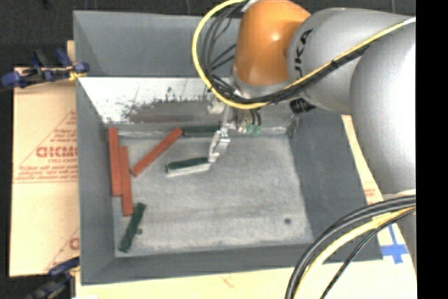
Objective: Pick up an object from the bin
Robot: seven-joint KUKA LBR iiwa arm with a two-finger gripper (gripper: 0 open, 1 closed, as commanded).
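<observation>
Reaching in from the right and hanging low with the tool [218,145] near the back wall of the grey bin [94,220]; tool state: cannot tell. Lying flat just left of and below the tool's tip, seemingly touching it, a dark green bar [187,166]. Lying behind along the back wall, a second green bar [199,129]; lying at left, orange-red bars [120,175]; resting at front left, a third green bar [131,226].

Bin floor [259,199] bare rightward — orange sticks [120,171] line the left.
</observation>
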